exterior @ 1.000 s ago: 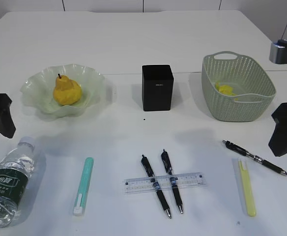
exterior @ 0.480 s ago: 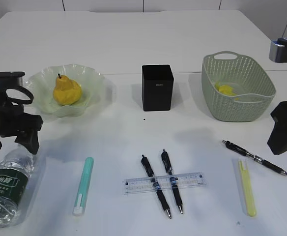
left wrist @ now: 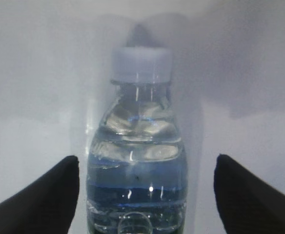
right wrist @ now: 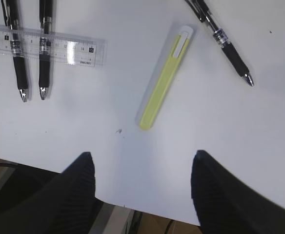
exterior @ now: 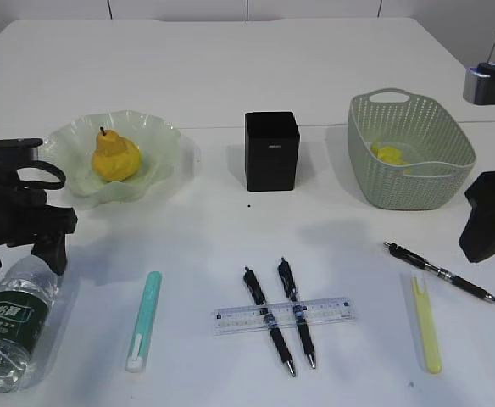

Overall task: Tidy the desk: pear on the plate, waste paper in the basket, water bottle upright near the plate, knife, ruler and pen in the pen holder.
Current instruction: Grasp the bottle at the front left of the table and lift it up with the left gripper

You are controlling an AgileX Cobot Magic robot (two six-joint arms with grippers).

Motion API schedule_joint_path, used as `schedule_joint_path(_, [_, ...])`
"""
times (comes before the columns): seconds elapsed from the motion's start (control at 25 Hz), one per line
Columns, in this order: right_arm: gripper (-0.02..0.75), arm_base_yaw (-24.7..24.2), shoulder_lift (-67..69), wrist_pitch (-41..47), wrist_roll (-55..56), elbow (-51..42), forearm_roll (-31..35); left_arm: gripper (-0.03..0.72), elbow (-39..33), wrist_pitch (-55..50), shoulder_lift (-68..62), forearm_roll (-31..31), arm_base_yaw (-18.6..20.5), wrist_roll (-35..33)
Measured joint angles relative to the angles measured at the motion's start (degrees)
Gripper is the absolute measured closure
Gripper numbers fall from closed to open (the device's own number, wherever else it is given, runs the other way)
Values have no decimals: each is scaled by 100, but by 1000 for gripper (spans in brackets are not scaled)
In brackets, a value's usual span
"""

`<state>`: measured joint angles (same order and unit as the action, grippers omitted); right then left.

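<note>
While both arms hang over the near edge, the things lie as follows, largest first.

Table (exterior: 230, 68): plain white top carrying everything below.
Basket (exterior: 410, 153): sage green, far right, with a yellow scrap of what seems to be paper lying inside, though it is too small to be sure.
Plate (exterior: 158, 140): pale green with a ruffled rim, far left.
Water bottle (exterior: 14, 318): lying on its side at the near left corner, white cap pointing toward the plate, well apart from it.
Left pincer (left wrist: 145, 187): wide open, 1 finger on each side of the bottle below its cap, neither touching it; it holds nothing.
Right pincer (right wrist: 142, 190): open and empty, above the near right edge of the table.
Pear (exterior: 116, 155): yellow, upright in the plate, stem up.
Pen holder (exterior: 272, 151): black square cup between plate and basket, standing upright.
Ruler (exterior: 281, 315): clear, lying flat at the near middle, crosswise under 2 black pens (exterior: 281, 318).
Third pen (exterior: 441, 272): black, lying at a slant near the right edge, just beyond the yellow knife.
Yellow knife (exterior: 426, 323): slim, closed, lying flat at the near right.
Teal knife (exterior: 144, 320): slim, lying flat between bottle and ruler.
</note>
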<state>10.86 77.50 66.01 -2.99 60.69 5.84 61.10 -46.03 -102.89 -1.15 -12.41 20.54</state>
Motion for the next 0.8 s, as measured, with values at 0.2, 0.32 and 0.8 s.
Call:
schedule_joint_path(0.2, [276, 0, 0, -13, 0, 0, 0, 72, 0, 102, -49, 0, 0, 74])
schedule_joint_path(0.32, [276, 0, 0, -17, 0, 0, 0, 69, 0, 203, -49, 0, 0, 105])
schedule_joint_path(0.8, [277, 0, 0, -89, 0, 0, -26, 75, -570, 737, -49, -27, 146, 118])
